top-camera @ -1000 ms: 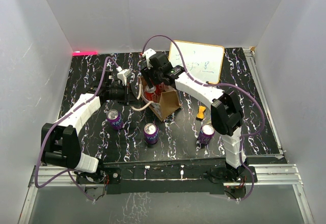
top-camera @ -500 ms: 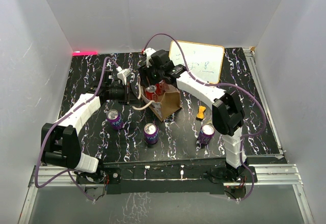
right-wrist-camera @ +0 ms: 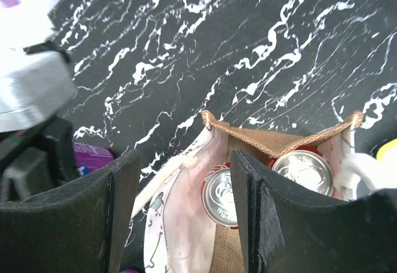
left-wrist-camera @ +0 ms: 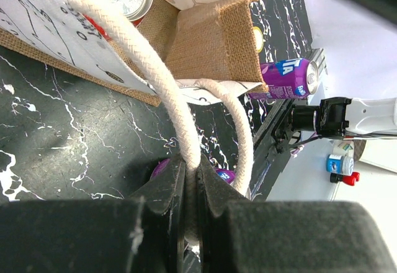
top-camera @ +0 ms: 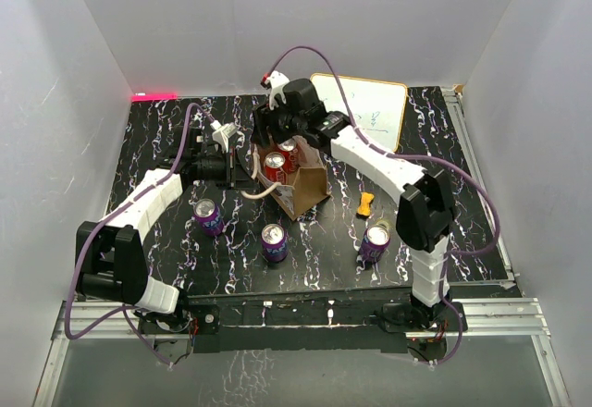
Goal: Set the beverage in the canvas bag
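The canvas bag (top-camera: 305,188) stands mid-table with its mouth open. My left gripper (left-wrist-camera: 191,161) is shut on one cream rope handle (left-wrist-camera: 155,74) and holds that side out to the left (top-camera: 242,168). Two red beverage cans (top-camera: 276,161) (top-camera: 290,148) stand upright inside. In the right wrist view their silver tops (right-wrist-camera: 223,195) (right-wrist-camera: 304,170) show below the burlap rim (right-wrist-camera: 279,139). My right gripper (right-wrist-camera: 183,161) hangs above the bag's mouth, open, with nothing between its fingers (top-camera: 277,137).
Three purple cans stand on the black marbled table in front of the bag: (top-camera: 206,215), (top-camera: 273,239), (top-camera: 375,240). A small yellow object (top-camera: 367,204) lies to the bag's right. A whiteboard (top-camera: 365,111) rests at the back right.
My right gripper has lifted up and back from the bag's mouth, leaving a red can inside. The left gripper has kept its hold on the handle.
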{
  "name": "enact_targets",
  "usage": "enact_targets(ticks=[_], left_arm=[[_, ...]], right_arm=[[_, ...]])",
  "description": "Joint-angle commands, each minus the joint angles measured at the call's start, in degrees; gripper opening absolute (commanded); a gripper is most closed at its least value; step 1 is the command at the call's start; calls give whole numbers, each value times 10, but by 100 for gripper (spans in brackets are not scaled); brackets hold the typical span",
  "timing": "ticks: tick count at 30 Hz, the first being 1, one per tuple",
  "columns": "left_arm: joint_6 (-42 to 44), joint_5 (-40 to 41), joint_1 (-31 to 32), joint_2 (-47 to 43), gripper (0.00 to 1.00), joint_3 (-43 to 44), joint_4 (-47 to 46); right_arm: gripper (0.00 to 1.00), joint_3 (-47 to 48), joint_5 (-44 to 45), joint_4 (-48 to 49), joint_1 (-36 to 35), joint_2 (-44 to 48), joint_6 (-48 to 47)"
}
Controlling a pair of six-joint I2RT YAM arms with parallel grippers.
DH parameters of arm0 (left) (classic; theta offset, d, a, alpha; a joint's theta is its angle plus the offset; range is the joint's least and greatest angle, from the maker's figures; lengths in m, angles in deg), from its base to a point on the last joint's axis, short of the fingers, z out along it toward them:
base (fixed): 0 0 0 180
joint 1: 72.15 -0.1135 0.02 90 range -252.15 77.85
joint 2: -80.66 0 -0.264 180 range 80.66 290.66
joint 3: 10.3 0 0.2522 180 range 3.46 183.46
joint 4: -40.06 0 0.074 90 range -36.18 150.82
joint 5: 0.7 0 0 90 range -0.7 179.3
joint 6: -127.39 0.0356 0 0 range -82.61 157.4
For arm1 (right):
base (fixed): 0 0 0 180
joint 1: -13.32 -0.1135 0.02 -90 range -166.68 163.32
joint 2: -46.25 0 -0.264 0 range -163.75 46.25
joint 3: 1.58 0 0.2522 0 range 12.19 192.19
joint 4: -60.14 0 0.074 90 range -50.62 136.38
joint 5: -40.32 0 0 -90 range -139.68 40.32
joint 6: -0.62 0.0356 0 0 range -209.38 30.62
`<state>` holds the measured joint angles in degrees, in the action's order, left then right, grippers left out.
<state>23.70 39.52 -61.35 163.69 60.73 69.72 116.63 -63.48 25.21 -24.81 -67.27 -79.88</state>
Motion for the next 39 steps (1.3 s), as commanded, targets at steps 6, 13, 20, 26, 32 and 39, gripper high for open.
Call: enact_targets(ticks=[6, 13, 20, 26, 32, 39], left_arm=[[9, -21, -2, 0, 0, 16, 10], [13, -20, -2, 1, 0, 15, 8], [15, -17, -2, 7, 0, 17, 10], [14, -17, -2, 17, 0, 24, 15], [15, -13, -2, 17, 0, 26, 18], [19, -4, -2, 10, 0, 20, 15]], right_arm=[[65, -76, -26, 25, 6, 174, -115], [72, -223, 24, 3, 6, 309, -244], [76, -332, -47, -75, 61, 438, -311], [82, -401, -80, -198, 113, 516, -393], [87, -471, -64, -255, 136, 560, -428], [92, -519, -55, -281, 150, 586, -453]])
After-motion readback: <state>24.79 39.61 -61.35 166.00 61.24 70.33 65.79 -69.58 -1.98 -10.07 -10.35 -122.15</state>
